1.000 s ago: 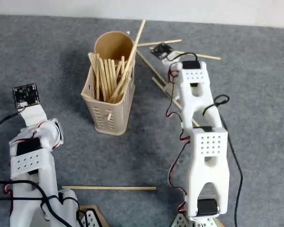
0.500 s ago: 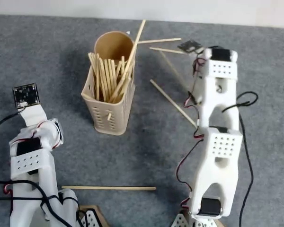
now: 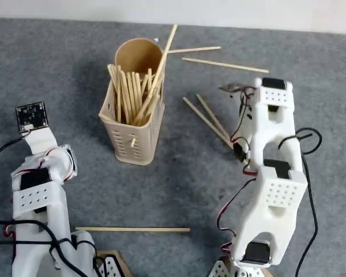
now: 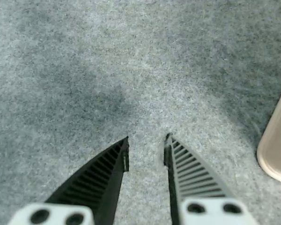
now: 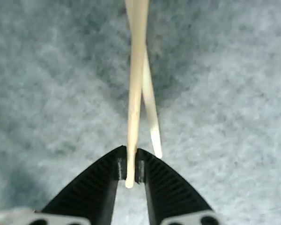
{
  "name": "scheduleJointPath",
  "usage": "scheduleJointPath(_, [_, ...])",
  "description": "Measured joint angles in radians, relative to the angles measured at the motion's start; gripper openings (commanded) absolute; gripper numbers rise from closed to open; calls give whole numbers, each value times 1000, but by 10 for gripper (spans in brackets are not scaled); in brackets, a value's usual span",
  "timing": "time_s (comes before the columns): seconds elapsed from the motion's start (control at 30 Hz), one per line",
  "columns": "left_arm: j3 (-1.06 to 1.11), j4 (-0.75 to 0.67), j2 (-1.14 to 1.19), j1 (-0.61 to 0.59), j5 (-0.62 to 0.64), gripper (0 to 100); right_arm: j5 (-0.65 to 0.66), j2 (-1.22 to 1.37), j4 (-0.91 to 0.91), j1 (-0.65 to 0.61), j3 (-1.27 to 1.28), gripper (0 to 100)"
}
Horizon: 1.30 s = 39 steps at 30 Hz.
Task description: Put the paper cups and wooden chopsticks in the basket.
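- Right gripper (image 5: 130, 165) pulled back, fingers now pinching a chopstick (image 5: 136, 79) (another lies beneath): ready for the basket (image 3: 132, 144).
- Left gripper (image 4: 146, 146) unmoved, fingers narrowly apart.

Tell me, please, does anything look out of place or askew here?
Yes: wooden chopsticks lie loose on the carpet, one near the arms' bases, two beyond the basket. One leans far out of the basket, past the paper cup. The right arm's jaws pinch another at its very end.

The basket (image 4: 277, 145) runs off the left wrist view's edge.
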Motion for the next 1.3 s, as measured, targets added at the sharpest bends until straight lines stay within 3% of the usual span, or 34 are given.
scheduleJointPath(0.27, [2, 0, 0, 0, 0, 150, -9, -5, -31, -3, 12, 251])
scheduleJointPath(0.53, [2, 0, 0, 0, 0, 150, 26, -5, -57, -86, 21, 253])
scheduleJointPath(0.77, [2, 0, 0, 0, 0, 150, 26, 9, -219, -137, 58, 252])
scheduleJointPath(0.87, [2, 0, 0, 0, 0, 150, 26, 46, -255, -127, 57, 218])
scheduleJointPath(1.0, [2, 0, 0, 0, 0, 150, 28, 103, -276, -103, 17, 0])
scheduleJointPath(1.3, [2, 0, 0, 12, 0, 148, 0, 155, -155, -72, -130, 5])
